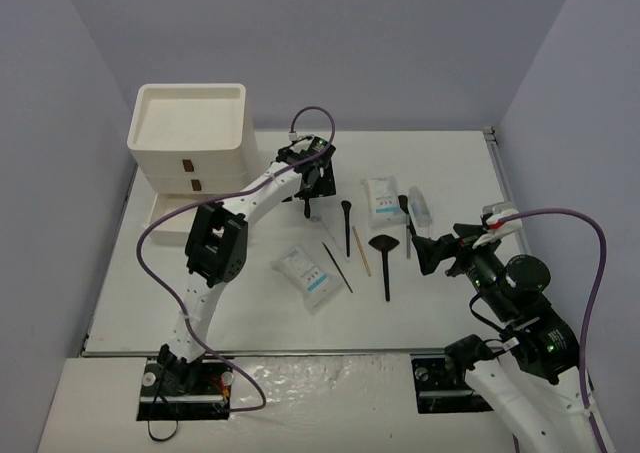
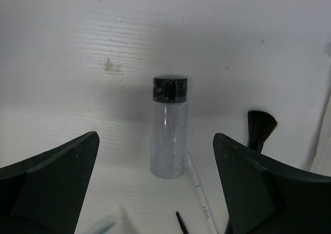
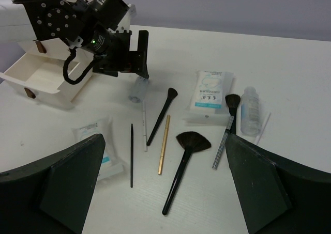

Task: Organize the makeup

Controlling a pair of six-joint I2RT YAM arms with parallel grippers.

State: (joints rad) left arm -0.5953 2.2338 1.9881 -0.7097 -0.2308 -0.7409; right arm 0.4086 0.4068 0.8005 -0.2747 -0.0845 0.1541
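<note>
The makeup lies spread on the white table. A small clear tube with a black cap (image 2: 168,125) lies between the open, empty fingers of my left gripper (image 2: 155,139), which hovers just above it (image 1: 312,195). Beside the tube are a white pencil (image 2: 199,192) and a black brush (image 3: 161,115). My right gripper (image 3: 164,138) is open and empty, above the near right of the spread (image 1: 425,248). Below it are a fan brush (image 3: 192,141), a gold stick (image 3: 164,143), a thin black stick (image 3: 131,154), a glitter-handled brush (image 3: 227,120), a clear bottle (image 3: 250,110) and two white packets (image 3: 209,89) (image 3: 95,136).
The white three-drawer box (image 1: 188,123) stands at the back left with its bottom drawer (image 3: 46,79) pulled open, just left of my left arm. A thin white stick (image 3: 262,128) lies right of the clear bottle. The table's right edge (image 1: 497,173) runs well clear of the bottle.
</note>
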